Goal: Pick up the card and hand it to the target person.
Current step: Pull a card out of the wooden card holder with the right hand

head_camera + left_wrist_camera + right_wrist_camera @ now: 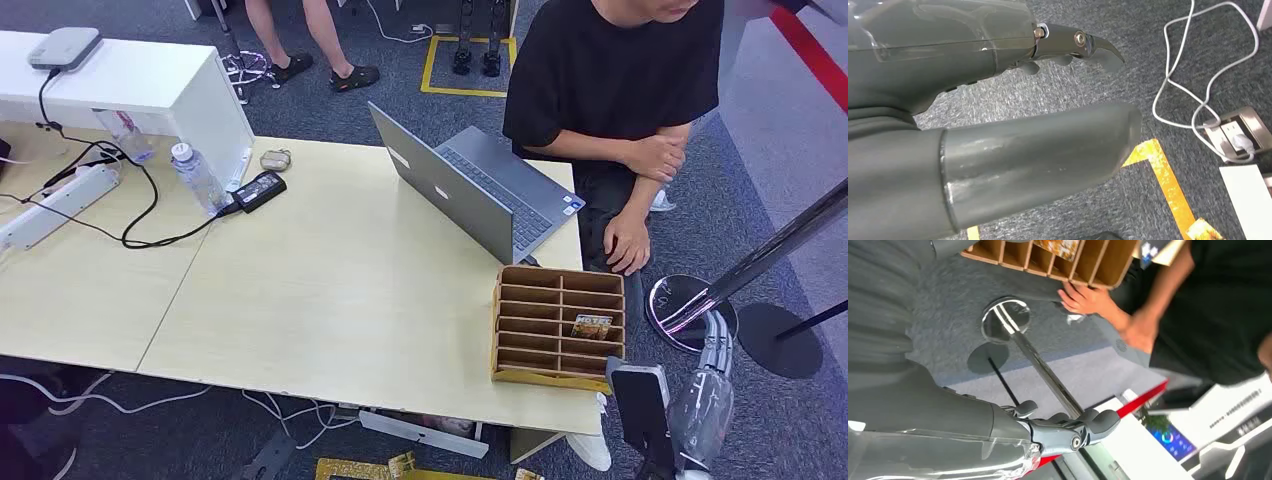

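From the head view, the small yellow printed card (592, 326) stands in a slot of the brown wooden compartment rack (545, 300) on the pale wooden tabletop (330, 290), beside a person in a black T-shirt (620, 80). The left wrist view shows the left hand (1013, 130) empty over grey carpet, fingers apart. The right wrist view shows the right hand (1068, 432) hanging released, holding nothing, near the rack.

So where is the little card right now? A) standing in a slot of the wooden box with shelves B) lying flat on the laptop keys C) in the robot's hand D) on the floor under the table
A: the card stands in a compartment on the right side of the wooden organizer, near the table's edge. The right hand hangs beside the table, holding nothing.
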`<action>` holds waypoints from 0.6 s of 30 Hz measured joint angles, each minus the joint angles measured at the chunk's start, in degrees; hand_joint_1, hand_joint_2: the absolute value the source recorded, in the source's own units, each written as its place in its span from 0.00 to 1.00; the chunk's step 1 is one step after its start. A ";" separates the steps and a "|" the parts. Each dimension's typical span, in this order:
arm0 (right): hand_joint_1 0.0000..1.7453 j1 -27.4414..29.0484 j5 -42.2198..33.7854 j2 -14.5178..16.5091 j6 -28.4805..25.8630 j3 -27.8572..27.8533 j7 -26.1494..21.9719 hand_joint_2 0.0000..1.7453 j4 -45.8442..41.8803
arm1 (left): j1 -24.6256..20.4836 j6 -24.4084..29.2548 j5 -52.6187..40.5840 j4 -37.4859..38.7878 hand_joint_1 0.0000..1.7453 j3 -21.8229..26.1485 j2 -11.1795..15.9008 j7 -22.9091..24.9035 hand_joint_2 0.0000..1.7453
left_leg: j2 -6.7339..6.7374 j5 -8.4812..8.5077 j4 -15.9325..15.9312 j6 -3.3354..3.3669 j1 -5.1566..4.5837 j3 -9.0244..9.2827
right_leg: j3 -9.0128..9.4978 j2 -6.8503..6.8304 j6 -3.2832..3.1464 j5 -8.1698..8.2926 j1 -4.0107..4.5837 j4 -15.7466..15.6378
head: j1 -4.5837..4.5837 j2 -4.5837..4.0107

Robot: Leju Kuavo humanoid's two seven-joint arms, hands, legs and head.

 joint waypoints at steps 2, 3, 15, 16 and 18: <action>0.00 -0.53 1.73 -0.20 1.65 0.14 1.19 1.00 -0.05 | 0.00 -0.01 -0.07 0.00 0.00 0.00 0.00 -0.02 0.00 | 0.00 0.00 0.00 0.00 0.00 0.00 | 0.00 0.00 0.00 0.00 0.00 0.00 | 0.01 0.00; 0.00 -1.09 3.56 -0.44 3.34 0.34 2.38 1.00 -0.10 | 0.00 -0.02 -0.13 0.00 0.00 0.00 0.01 -0.07 0.00 | 0.00 0.00 0.00 0.00 0.00 0.00 | 0.00 0.00 0.00 0.00 0.00 0.00 | 0.01 0.00; 0.04 -5.86 19.91 -3.76 19.47 3.43 11.79 1.00 -1.62 | 0.02 -0.69 -1.04 0.00 0.00 -0.02 0.24 -0.53 0.00 | 0.00 0.00 0.00 0.00 0.00 -0.01 | -0.01 -0.01 0.00 0.00 0.00 0.00 | 0.01 0.00; 0.06 -6.03 20.03 -3.99 20.10 3.60 11.95 1.00 -1.64 | 0.02 -0.69 -1.07 0.00 0.00 -0.02 0.25 -0.55 0.00 | 0.00 0.00 0.00 0.00 0.00 -0.01 | -0.01 0.00 0.00 0.00 0.00 0.00 | 0.00 0.00; 0.09 -6.38 20.15 -4.46 21.22 4.02 12.20 1.00 -1.65 | 0.02 -0.69 -1.14 0.00 0.00 -0.02 0.26 -0.65 0.00 | 0.00 0.00 0.00 0.00 0.00 -0.01 | -0.01 -0.01 0.00 0.00 0.00 0.00 | 0.00 0.00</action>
